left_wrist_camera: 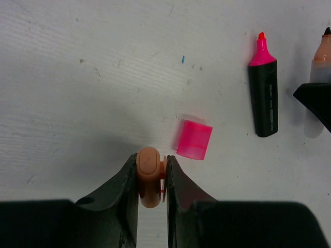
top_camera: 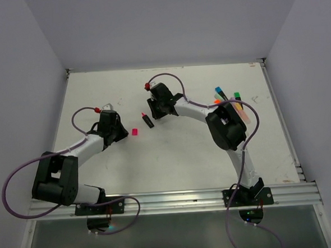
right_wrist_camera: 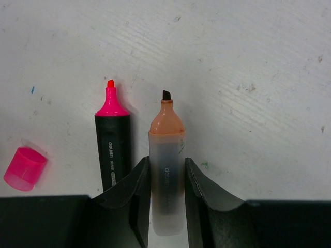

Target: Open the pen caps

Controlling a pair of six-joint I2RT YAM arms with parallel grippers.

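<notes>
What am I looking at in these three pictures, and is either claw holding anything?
These are two robot arms bolted at the near edge of a table, each ending in a two-finger gripper. One picture looks down from above; the other two come from cameras on the wrists. The left gripper pinches an orange cap. The right gripper clamps an uncapped orange highlighter. Lying loose on the table: a pink cap, an uncapped pink highlighter with a black body, and, far right, more highlighters.
</notes>
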